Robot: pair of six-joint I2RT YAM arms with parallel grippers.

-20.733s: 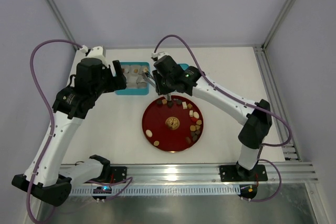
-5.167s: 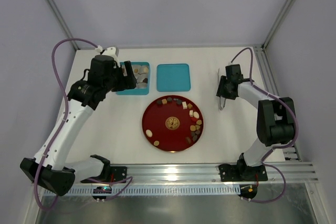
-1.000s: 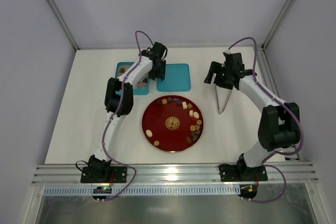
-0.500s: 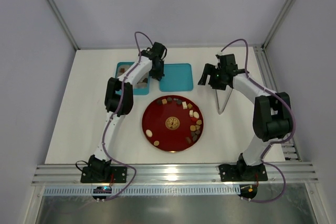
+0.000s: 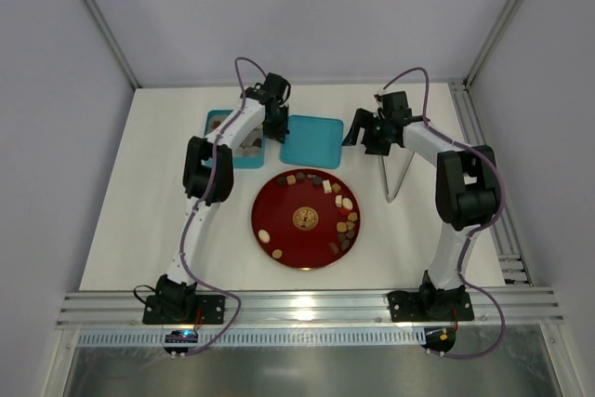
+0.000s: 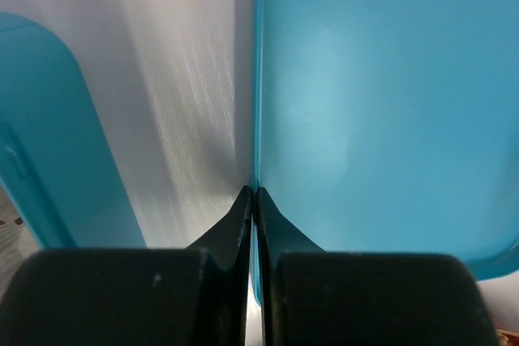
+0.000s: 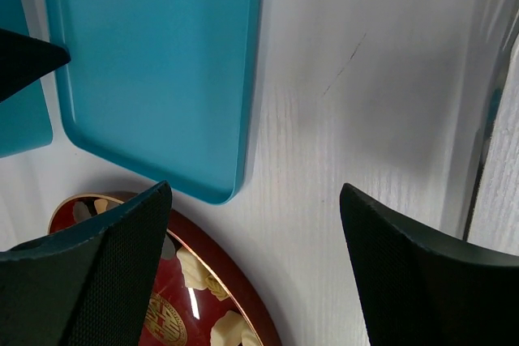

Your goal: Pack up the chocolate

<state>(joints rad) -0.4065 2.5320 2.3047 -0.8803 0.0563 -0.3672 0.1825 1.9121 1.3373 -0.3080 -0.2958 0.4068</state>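
Fingers of left arm (image 6: 231,232) together at teal lid (image 6: 381,103) edge; right fingers (image 7: 405,265) apart over table (image 7: 365,79).

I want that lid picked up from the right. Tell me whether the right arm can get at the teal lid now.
Probably yes. On the right arm the jaws stand open beside the teal lid, at its right edge, bare table between; the red plate lies off that edge.

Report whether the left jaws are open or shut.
Shut. The left jaws' two fingers meet tip to tip at the blue lid's edge; whether they pinch it, cannot tell.
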